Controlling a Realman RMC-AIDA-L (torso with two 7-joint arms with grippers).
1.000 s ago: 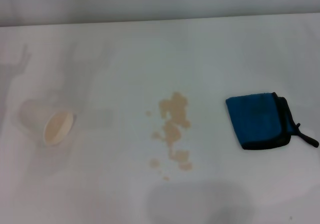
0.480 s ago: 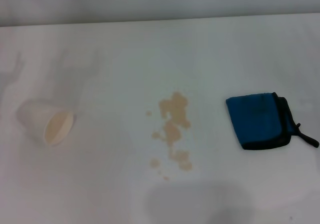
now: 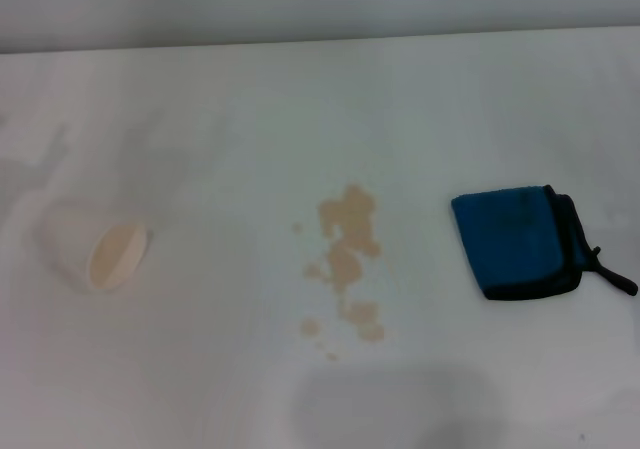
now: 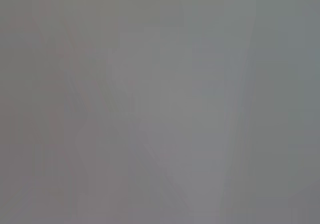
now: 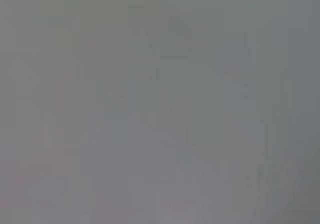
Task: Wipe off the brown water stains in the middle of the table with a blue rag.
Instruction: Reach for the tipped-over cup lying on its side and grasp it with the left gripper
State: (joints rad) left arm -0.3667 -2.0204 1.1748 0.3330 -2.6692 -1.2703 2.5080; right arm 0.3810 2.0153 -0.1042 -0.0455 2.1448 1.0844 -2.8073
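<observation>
The table (image 3: 420,99) fills the frame. The blue rag (image 3: 515,241) lies at the right, apart from the brown water stains (image 3: 343,264) in the middle. A tipped cup (image 3: 95,251) lies at the left. No arm shows, so I cannot tell how the jaws stand. A careless wipe could smear the stains wider or bump the cup.

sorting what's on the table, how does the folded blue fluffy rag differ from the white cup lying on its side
The folded blue fluffy rag is bright blue with black edging; the white cup nearly blends into the white table. The rag lies flat on the robot's right; the cup is tipped over on the left, its tan inside showing. Both sit apart from the brown water stains between them, with no gripper in view.
</observation>
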